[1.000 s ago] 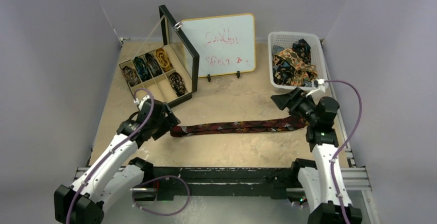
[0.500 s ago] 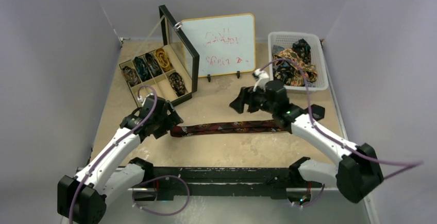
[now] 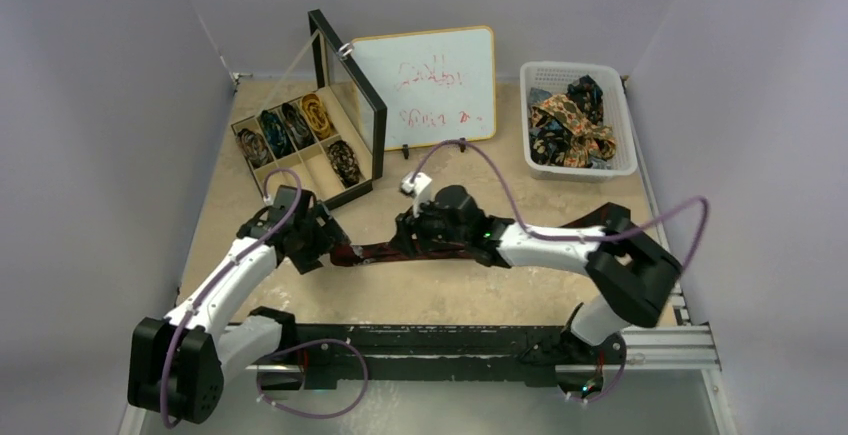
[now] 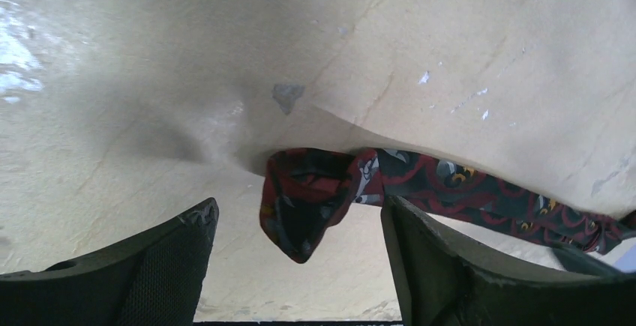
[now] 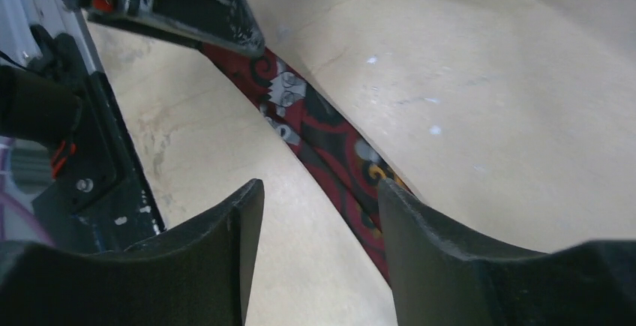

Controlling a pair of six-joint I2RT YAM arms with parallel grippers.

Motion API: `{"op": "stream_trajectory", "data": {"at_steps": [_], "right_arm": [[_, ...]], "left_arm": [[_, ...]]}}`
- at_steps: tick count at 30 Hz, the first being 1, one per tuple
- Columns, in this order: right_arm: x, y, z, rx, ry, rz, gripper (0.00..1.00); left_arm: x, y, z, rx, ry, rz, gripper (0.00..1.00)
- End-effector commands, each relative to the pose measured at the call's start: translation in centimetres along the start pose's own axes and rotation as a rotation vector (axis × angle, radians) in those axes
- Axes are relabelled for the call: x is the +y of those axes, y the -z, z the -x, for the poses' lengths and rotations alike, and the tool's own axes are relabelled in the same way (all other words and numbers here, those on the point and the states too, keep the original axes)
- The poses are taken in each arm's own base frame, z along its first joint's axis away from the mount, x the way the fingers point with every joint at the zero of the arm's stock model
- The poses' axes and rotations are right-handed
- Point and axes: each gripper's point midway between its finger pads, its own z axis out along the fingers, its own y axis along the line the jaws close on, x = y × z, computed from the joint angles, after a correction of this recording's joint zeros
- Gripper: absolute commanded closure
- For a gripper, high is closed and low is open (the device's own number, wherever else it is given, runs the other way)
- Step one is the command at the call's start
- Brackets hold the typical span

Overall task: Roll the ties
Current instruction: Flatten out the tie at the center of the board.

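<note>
The left claw [image 4: 296, 210] stands spread, the folded tip of the maroon tie [image 4: 457, 187] between its jaws. The right claw [image 5: 319, 189], spread too, straddles the strip. I'd pinch that tip squarely and roll tight, strip flat on the surface [image 4: 450, 41].

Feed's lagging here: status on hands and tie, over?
Left hand open over maroon tie, end folded. Right hand open farther along it. No roll yet; no obstruction seen.
</note>
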Motion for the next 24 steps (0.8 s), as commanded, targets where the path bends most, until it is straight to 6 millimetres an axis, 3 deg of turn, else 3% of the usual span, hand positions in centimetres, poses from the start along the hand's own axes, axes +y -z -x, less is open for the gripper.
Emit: {"op": "stream_trajectory", "data": {"at_steps": [1,5,9,16,21,24], "right_arm": [[2.5,-4.5,1.7,-0.034,0.121,0.026,0.47],[2.8,-7.4,0.2,0.021,0.111,0.005,0.57],[1.8,-7.5,-0.8,0.04,0.095,-0.049,0.61],[0.4,-8.3,-3.8,0.145,0.076,-0.1,0.69],[-0.6,-8.4,-6.6,0.216,0.035,-0.135,0.76],[-0.6,-7.9,-7.3,0.238,0.02,-0.134,0.78]], "left_arm": [[0.2,0.4,1.3,-0.055,0.013,-0.023,0.23],[1.0,0.0,1.3,-0.083,0.041,-0.032,0.23],[1.2,-0.7,0.7,-0.077,0.04,-0.054,0.28],[0.8,-1.0,1.4,-0.119,0.039,-0.089,0.35],[1.3,-1.6,1.4,-0.118,0.042,-0.06,0.58],[1.3,-1.8,1.4,-0.114,0.043,-0.06,0.7]]}}
